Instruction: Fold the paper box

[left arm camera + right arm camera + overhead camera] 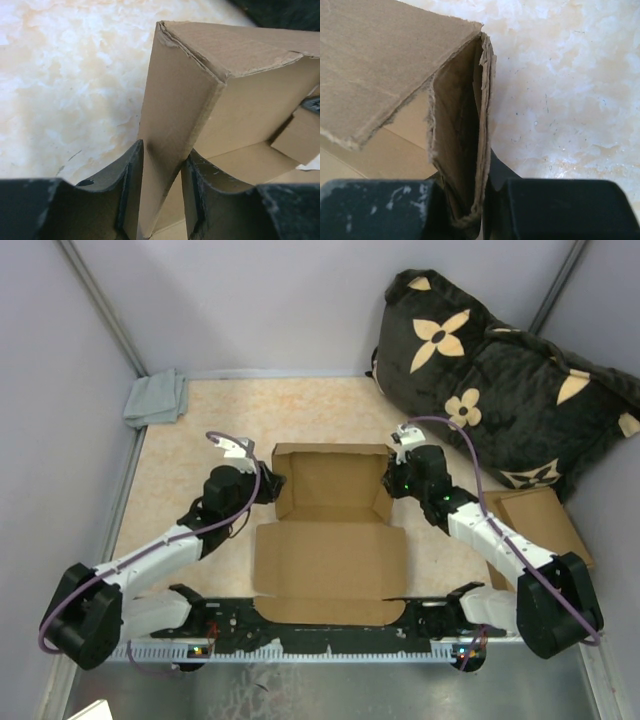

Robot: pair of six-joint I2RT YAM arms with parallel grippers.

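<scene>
The paper box [332, 502] lies in the middle of the table. Its far half has its walls standing and its lid panel [330, 565] lies flat toward me. My left gripper [270, 486] is closing on the box's left side wall. In the left wrist view that wall [185, 85] stands between the fingers [129, 170] of the left gripper [164, 152]. My right gripper [393, 480] is shut on the right side wall. In the right wrist view the doubled-over wall [462, 125] runs down into the right gripper [475, 197].
A black cushion with tan flowers [500, 380] fills the back right corner. A pile of flat cardboard sheets [545, 525] lies at the right, beside my right arm. A grey cloth [156, 398] lies at the back left. Grey walls enclose the table.
</scene>
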